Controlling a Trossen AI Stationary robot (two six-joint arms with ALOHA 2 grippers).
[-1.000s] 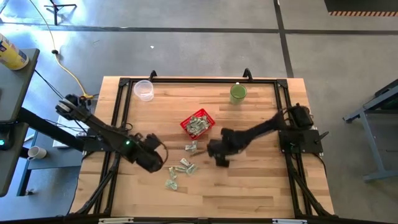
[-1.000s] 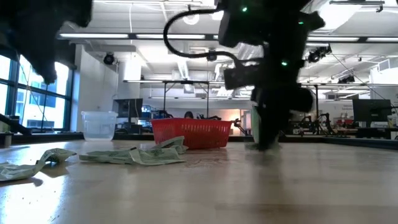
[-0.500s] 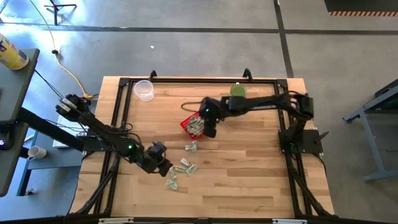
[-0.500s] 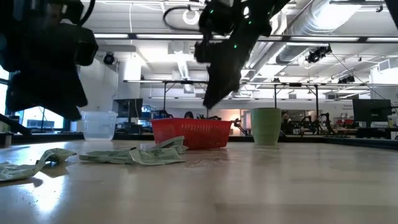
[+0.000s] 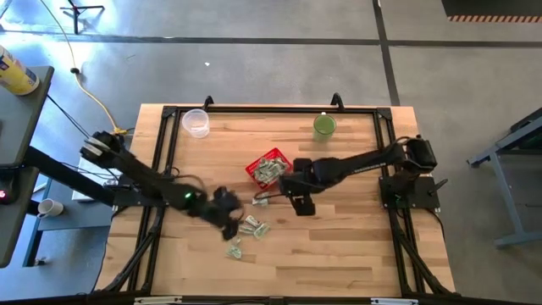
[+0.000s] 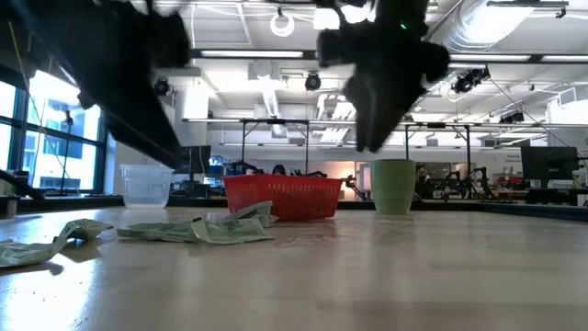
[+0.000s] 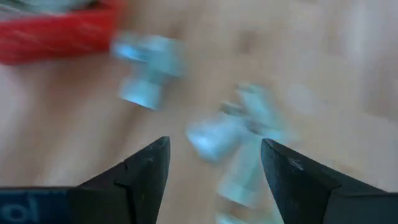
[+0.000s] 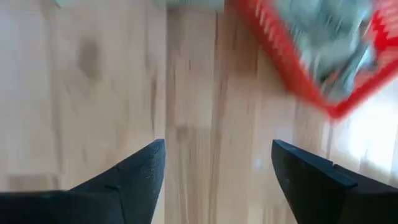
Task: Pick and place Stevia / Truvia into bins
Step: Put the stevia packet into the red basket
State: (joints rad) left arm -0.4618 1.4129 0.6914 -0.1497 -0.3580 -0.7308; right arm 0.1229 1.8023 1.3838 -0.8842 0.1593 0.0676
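You are looking down on a wooden table (image 5: 339, 246) where the red basket (image 5: 269, 168) is sitting near the middle, already holding a heap of Stevia sachets (image 5: 271, 169). More loose sachets (image 5: 247, 225) are lying on the bare wood nearer the front edge, with one stray packet (image 5: 261, 199) lying between that cluster and the basket.

Your left gripper (image 5: 227, 213) is hanging just beside the loose cluster, on its left side. In the left wrist view its fingers (image 7: 144, 171) are standing well apart with nothing between them, and the sachets below them (image 7: 239, 134) are smearing into pale blurs, so you cannot count them or read any print. The basket's red wall (image 7: 59, 34) is showing only as a cut-off strip at the edge of that view.

Your right gripper (image 5: 298, 200) is sitting just beside the basket, on the side toward the table's front. Its fingers (image 8: 134, 177) are also spread wide and gripping nothing; only one corner of the basket (image 8: 311, 56) is in that wrist view, blurred, with greyish packets inside it.

From table height, both arms are reading as dark blurred shapes (the grippers' tips cannot be made out there). The basket (image 6: 283, 196) is standing behind a low drift of sachets (image 6: 197, 228), with a clear plastic cup (image 6: 146, 184) to one side and a green cup (image 6: 393, 187) to the other.
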